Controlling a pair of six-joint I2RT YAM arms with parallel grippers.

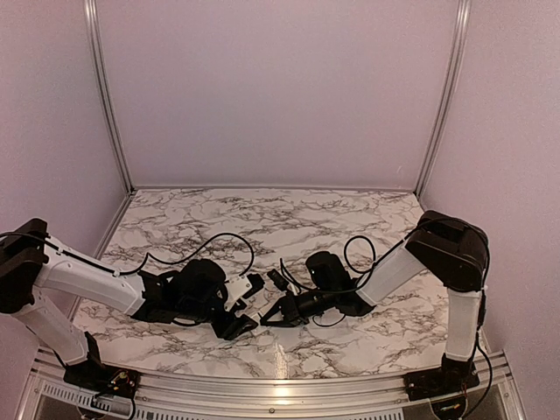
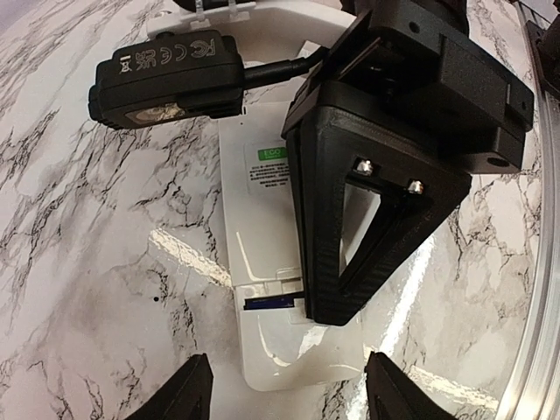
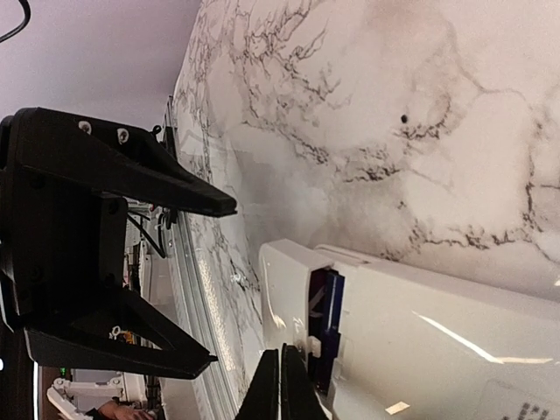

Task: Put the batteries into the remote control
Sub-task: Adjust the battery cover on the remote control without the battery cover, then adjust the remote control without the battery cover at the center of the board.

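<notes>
Remote control (image 2: 261,262) inside spread left hand (image 2: 289,395), under pinched right hand (image 3: 281,385)

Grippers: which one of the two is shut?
The right gripper: its fingers are pressed together by the remote control, while the left gripper has its fingers wide apart.

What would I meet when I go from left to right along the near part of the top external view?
In order: left arm's base → left gripper → right gripper → right arm's base. The remote control lies at the tips of both grippers, so its place in the order is unclear.
</notes>
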